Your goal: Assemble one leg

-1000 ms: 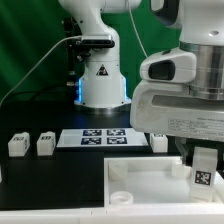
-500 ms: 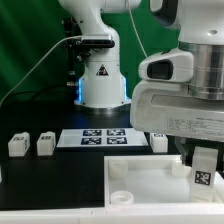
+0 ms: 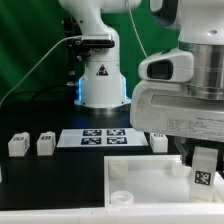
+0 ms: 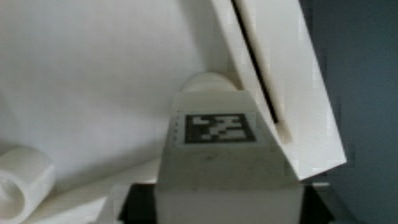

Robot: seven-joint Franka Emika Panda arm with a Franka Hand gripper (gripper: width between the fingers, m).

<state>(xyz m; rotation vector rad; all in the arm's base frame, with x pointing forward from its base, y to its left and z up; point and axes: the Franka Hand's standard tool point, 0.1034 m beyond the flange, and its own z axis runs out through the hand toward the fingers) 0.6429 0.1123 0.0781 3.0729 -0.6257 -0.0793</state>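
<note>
My gripper (image 3: 203,160) is at the exterior view's right, shut on a small white leg (image 3: 202,172) with a black-and-white tag. It holds the leg upright over the right part of the large white tabletop (image 3: 150,172). In the wrist view the leg (image 4: 219,140) fills the middle, with dark fingers (image 4: 144,203) against both its sides, over the tabletop (image 4: 89,80). A round corner socket (image 4: 25,182) shows beside the leg. Whether the leg touches the tabletop is hidden.
Two spare legs (image 3: 16,145) (image 3: 45,145) lie at the exterior view's left, a third (image 3: 158,142) behind the tabletop. The marker board (image 3: 100,136) lies in front of the robot base (image 3: 100,75). A corner socket (image 3: 120,197) sits on the tabletop's near left.
</note>
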